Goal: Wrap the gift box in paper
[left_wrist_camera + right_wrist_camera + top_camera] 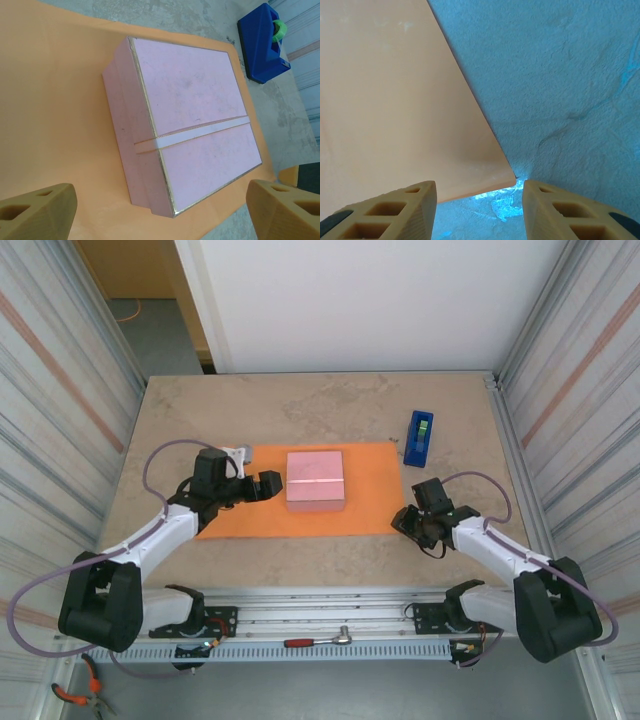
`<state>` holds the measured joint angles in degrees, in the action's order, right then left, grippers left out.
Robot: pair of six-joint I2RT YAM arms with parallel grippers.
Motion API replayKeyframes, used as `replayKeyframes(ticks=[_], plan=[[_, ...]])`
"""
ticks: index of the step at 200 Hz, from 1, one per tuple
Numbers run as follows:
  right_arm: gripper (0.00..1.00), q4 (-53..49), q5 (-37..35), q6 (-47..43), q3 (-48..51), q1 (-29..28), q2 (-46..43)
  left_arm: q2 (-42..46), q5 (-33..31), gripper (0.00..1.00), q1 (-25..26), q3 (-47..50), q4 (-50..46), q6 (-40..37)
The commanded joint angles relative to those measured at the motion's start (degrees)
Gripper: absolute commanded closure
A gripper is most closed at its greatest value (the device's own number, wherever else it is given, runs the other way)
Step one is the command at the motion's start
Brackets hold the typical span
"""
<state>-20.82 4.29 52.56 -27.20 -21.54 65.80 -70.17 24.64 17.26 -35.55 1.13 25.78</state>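
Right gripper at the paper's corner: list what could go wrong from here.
1. The orange paper lies flat on the table; the right gripper may pinch only its tip and slip or crumple it.
2. Pulling the sheet could shift the pink gift box, which the open left gripper isn't holding.

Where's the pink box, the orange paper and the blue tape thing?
box (316, 478), top view, middle of its pink lid
paper (373, 495), top view, bare orange part right of the box
tape dispenser (417, 445), top view, its blue body
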Motion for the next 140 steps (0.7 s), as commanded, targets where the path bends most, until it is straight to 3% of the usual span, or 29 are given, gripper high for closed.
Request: replayKeyframes(ticks=[1,53,100,140], plan=[[0.52,0.27,-0.63,1.76,-0.04,-0.25,1.33,0.47,1.18,0.12,0.05,-0.56,0.11,0.06],[0.53,2.48,0.09,2.46,-0.22,-0.17,4.00,0.31,1.18,0.12,0.00,-0.66,0.30,0.05],[0.67,4.04,1.42,3.15,-0.35,-0.33,4.73,0.30,1.19,0.12,0.12,-0.57,0.28,-0.01],[0.69,2.64,1.17,3.26,-0.67,-0.26,2.37,0.04,1.23,0.12,0.13,-0.56,0.45,0.02]])
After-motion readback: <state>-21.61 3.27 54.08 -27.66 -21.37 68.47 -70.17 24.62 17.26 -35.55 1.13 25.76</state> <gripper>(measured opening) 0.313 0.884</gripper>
